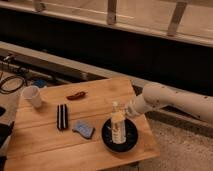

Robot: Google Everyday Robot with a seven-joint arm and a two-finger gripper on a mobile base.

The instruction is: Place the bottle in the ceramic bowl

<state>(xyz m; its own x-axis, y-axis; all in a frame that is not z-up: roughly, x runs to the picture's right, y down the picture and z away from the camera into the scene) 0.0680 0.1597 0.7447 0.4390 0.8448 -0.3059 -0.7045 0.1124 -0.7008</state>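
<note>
The ceramic bowl [131, 143], dark and glossy, sat near the front right corner of the wooden table [45, 142], and everything else is placed from it. The bottle [118, 128] stood upright inside the bowl, its base on the bowl's floor and its white cap rising well above the rim. The gripper [127, 111] was above the bowl's far right side, right up against the upper part of the bottle. Whether it clasped the bottle or only stood beside it could not be told. The white arm [172, 100] reached away from the bowl to the right and slightly back, passing beyond the table edge. Just left of the bowl lay a small blue-grey object [83, 129], near the bowl but apart from it. Further left lay a flat black object with pale stripes [62, 116]. Behind and to the left of the bowl lay a small reddish-brown item [76, 95]. A white cup [32, 96] stood well apart from the bowl, at the table's far left edge. Beyond the cup, off the table, dark cables [11, 82] lay coiled on the floor.
</note>
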